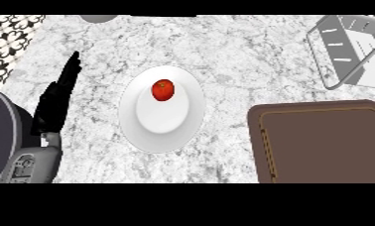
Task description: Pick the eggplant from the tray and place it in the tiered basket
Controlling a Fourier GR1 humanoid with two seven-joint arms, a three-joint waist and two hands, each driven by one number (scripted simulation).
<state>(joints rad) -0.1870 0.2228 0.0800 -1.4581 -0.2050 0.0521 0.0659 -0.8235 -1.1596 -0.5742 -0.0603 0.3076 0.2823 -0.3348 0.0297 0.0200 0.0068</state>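
1. Brown tray [315,141] sits right of the white plate [162,109]; no eggplant shows on it.
2. Wire tiered basket [344,51] stands beyond the tray.
3. Red tomato [162,90] rests on the plate.
4. Left hand [55,101], fingers straight and holding nothing, lies left of the plate.

The brown tray [315,141] runs off the right side and the bottom, so I see only part of it. The wire basket [344,51] in the top right corner is cut by the edge too, and I cannot tell how many levels it has. A grey round thing [97,18] peeks in at the top; too little shows to say what it is. A patterned patch [15,36] is cut off at the left edge. My left hand [55,101] shows side-on, but my arm behind it goes out of view.
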